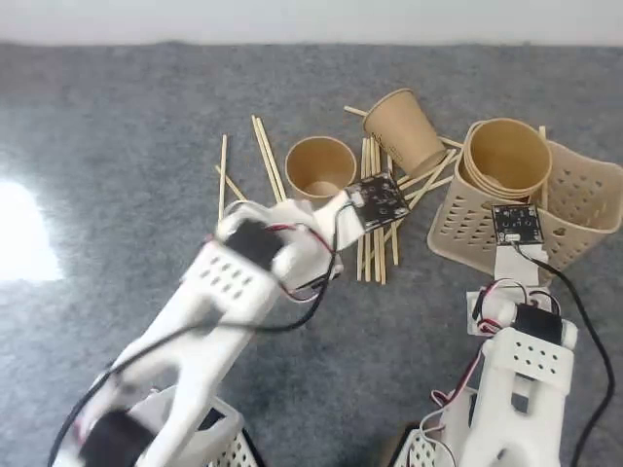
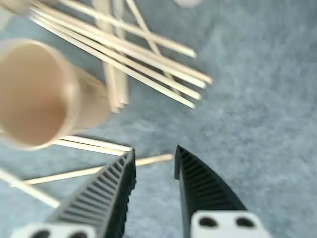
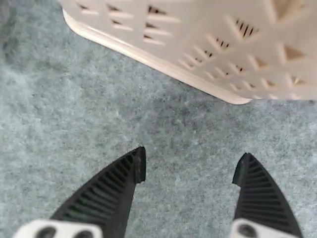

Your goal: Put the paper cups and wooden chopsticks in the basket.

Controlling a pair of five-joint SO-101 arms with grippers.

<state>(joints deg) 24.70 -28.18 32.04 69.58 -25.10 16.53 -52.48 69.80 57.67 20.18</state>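
An upright paper cup and a tipped paper cup sit at the back among scattered wooden chopsticks. The cream basket at the right holds stacked paper cups. My left gripper hovers low over the carpet, open by a narrow gap with nothing between its fingers. Just past its tips lies a single chopstick, and beyond that the upright paper cup and a chopstick bundle. My right gripper stands wide open above bare carpet beside the basket wall.
Grey carpet covers the whole work area. More chopsticks lie left of the upright cup. The white left arm stretches diagonally across the centre, and the right arm's gripper stands just in front of the basket.
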